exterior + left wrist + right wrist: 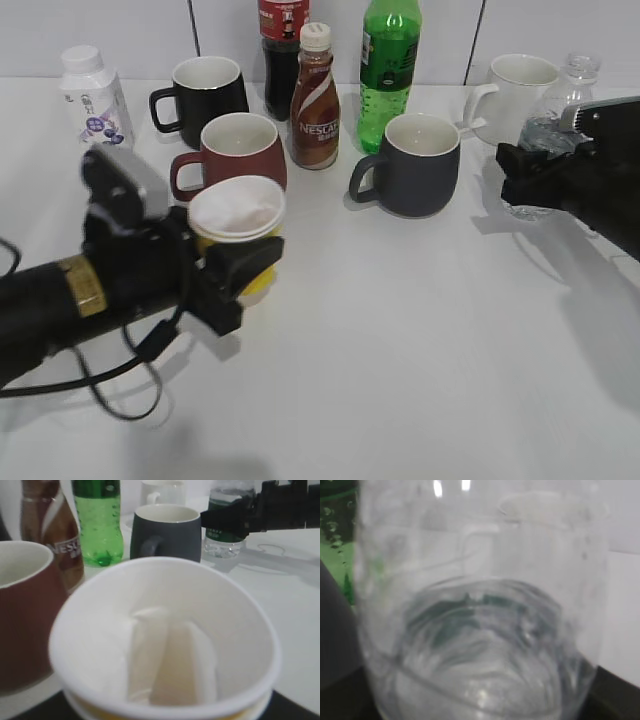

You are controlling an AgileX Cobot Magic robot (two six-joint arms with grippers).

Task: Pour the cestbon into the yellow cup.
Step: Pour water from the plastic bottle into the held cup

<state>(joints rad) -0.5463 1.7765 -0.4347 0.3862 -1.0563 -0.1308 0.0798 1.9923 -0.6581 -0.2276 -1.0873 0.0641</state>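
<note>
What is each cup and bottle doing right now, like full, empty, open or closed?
Yellow cup: upright, empty, held by left gripper.
Cestbon: upright, right gripper at it; cap unclear.
Red mug: upright, empty.
Grey mug: upright, empty.
Black mug: upright.
White mug: upright.
Green bottle: upright.
Nescafe bottle: upright, capped.
White bottle: upright, capped.

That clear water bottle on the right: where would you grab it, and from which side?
Around its ribbed middle, coming from the open table side. The water bottle stands upright with the white mug close behind, and the right hand is already at that height.
</note>
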